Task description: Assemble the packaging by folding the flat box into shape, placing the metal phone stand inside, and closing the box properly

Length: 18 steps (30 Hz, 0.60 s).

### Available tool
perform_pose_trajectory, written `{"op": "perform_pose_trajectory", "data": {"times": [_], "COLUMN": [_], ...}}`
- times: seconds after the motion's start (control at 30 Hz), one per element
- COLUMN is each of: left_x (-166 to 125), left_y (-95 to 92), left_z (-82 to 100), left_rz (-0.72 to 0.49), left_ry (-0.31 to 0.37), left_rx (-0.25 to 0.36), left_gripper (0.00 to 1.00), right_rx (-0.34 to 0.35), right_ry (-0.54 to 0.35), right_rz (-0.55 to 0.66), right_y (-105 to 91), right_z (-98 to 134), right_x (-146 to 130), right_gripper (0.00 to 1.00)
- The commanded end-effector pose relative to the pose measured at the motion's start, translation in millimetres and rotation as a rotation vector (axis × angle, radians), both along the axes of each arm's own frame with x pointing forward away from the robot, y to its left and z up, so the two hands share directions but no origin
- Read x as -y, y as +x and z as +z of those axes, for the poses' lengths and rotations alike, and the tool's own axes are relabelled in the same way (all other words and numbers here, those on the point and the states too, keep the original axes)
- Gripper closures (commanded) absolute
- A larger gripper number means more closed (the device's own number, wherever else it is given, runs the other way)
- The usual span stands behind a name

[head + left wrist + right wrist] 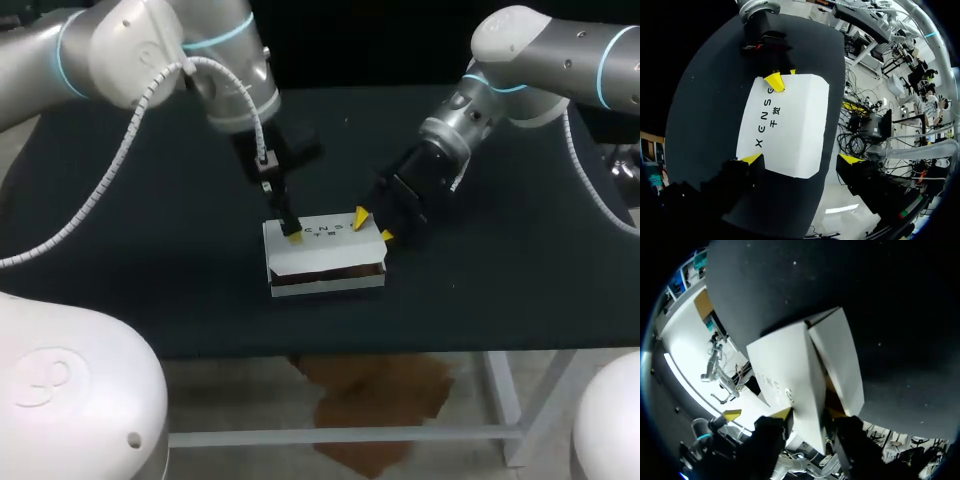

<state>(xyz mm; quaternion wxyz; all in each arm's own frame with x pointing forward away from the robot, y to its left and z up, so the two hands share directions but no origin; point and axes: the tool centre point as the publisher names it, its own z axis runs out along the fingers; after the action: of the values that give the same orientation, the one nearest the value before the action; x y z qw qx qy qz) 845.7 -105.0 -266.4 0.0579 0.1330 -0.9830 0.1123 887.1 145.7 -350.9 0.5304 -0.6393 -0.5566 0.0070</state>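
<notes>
White box [322,262] sits at frame centre in the head view, on the dark table [150,260]. A dark slot shows along its front. Left gripper [801,159] is spread wide, both tips in the air above the box. Right gripper [373,227] is narrow, pinching the box's right end.

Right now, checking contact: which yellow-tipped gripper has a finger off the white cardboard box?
Left gripper: both tips off the box, in the air above it; right gripper straddles it.
</notes>
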Motion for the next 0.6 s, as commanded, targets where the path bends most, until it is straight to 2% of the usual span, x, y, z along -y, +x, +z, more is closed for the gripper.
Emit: {"op": "perform_pose_trajectory", "data": {"times": [0.03,0.13,0.27,0.33,0.6], "left_x": [2,8,16,19,22], "left_y": [-12.6,-18.8,-29.1,-29.8,-27.2], "left_z": [-4.4,-7.6,-16.3,-21.8,-39.3], "left_rz": [0.007,0.012,0.020,0.037,0.028], "left_ry": [0.023,0.030,0.067,0.091,0.098], "left_rx": [0.137,0.154,0.213,0.234,0.257], "left_gripper": [0.00,0.00,0.00,0.00,0.00], "right_rx": [0.000,0.000,0.000,0.000,0.000], "right_ry": [-0.001,-0.001,-0.001,-0.001,-0.001], "right_rz": [0.001,0.001,0.001,0.001,0.001], "right_y": [0.0,0.0,0.0,0.0,0.0], "right_z": [-1,-1,-1,-1,-1], "right_x": [-1,-1,-1,-1,-1], "right_gripper": [0.56,0.56,0.56,0.56,0.56]}}
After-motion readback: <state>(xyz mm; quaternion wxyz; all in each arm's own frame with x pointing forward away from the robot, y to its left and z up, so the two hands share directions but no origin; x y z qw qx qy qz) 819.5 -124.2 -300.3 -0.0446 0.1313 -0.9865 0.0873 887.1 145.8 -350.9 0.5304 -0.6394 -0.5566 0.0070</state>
